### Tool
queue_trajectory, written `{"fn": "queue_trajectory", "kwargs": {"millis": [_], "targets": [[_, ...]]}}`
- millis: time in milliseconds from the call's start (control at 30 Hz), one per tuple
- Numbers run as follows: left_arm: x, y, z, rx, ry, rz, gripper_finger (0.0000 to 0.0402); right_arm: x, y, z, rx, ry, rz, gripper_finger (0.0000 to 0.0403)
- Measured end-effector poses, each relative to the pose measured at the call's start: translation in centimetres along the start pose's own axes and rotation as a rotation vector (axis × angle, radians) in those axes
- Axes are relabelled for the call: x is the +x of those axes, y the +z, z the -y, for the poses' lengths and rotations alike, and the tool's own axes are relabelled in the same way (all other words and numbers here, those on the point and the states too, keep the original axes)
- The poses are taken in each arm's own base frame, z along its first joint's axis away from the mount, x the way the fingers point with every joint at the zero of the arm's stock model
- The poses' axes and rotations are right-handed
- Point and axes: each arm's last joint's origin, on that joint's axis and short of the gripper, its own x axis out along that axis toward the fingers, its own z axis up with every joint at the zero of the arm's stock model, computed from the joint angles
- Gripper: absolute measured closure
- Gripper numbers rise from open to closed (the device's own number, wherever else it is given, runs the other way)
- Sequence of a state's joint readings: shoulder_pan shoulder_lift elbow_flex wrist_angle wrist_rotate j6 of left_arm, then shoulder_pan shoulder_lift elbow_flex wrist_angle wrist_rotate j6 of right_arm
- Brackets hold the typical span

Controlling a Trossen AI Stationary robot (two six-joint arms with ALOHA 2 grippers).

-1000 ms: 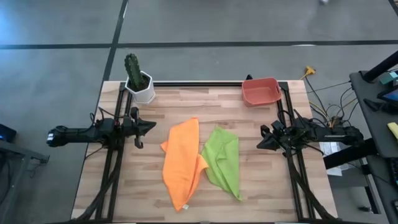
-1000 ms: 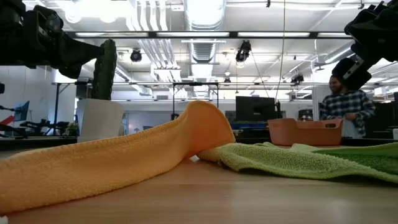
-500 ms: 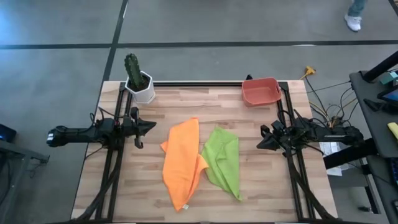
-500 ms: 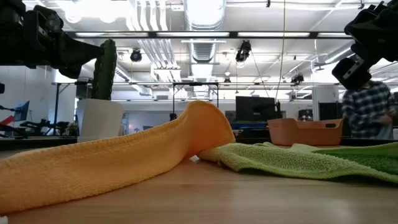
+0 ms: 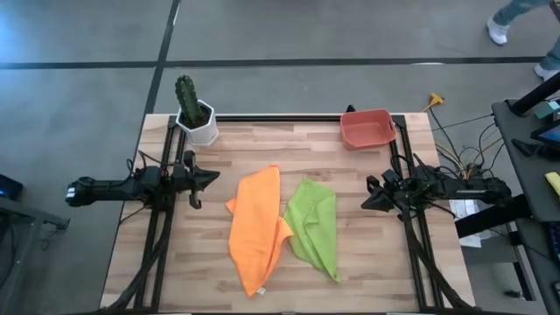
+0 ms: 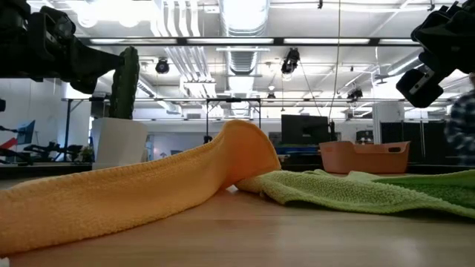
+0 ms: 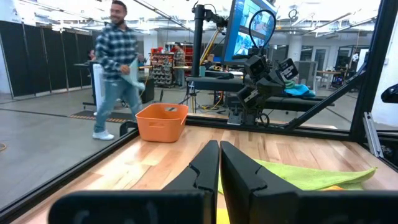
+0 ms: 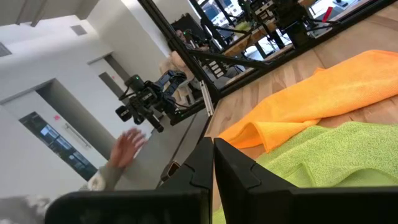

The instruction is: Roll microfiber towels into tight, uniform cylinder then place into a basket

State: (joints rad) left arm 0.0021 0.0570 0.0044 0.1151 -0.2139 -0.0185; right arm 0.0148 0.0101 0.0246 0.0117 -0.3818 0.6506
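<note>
An orange towel (image 5: 256, 227) and a lime green towel (image 5: 315, 226) lie crumpled side by side on the wooden table, their inner edges touching. The orange towel humps up in the low view (image 6: 148, 185), with the green towel (image 6: 356, 189) beside it. The salmon-red basket (image 5: 366, 128) stands at the far right corner. My left gripper (image 5: 213, 178) is shut and empty at the table's left side, clear of the orange towel. My right gripper (image 5: 366, 199) is shut and empty at the right side, clear of the green towel.
A white pot with a green cactus (image 5: 196, 112) stands at the far left corner. Black frame rails (image 5: 157, 236) run along the table's left and right sides. A person (image 7: 115, 65) walks in the room beyond the table.
</note>
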Motion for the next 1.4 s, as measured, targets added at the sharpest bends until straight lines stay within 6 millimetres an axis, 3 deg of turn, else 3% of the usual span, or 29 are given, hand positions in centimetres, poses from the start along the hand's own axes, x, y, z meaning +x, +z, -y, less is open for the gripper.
{"fn": "queue_trajectory", "kwargs": {"millis": [300, 400, 633, 900, 1000, 1200, 1300, 1400], "targets": [[0.0, 0.0, 0.0, 0.0, 0.0, 0.0, 0.0402, 0.0, 0.0, 0.0, -0.001, -0.001, 0.002, 0.0394], [0.0, 0.0, 0.0, -0.001, 0.001, 0.002, 0.0402, 0.0, 0.4, 0.0, -0.026, -0.042, 0.074, 0.0394], [0.0, 0.5, 0.0, -0.126, -0.004, 0.054, 0.0402, -0.3, 1.5, 0.4, -0.321, -0.341, 0.301, 0.0394], [-0.3, 2.7, 0.0, -0.109, -0.021, 0.265, 0.0402, -0.8, 2.0, 0.9, -0.358, -0.612, 0.428, 0.0394], [0.1, 3.5, 0.2, -0.09, -0.04, 0.198, 0.0402, -0.8, 2.0, 1.0, -0.383, -0.642, 0.43, 0.0394], [3.1, 5.3, 0.9, 0.019, -0.023, -0.092, 0.0393, -0.9, 2.0, 1.0, -0.475, -0.674, 0.404, 0.0394], [5.9, 6.7, 1.9, 0.119, -0.067, -0.215, 0.0359, -0.9, 2.0, 1.0, -0.508, -0.692, 0.39, 0.0394], [9.2, 7.9, 3.5, 0.216, -0.138, -0.326, 0.0299, -0.9, 1.8, 1.1, -0.519, -0.7, 0.37, 0.0394]]}}
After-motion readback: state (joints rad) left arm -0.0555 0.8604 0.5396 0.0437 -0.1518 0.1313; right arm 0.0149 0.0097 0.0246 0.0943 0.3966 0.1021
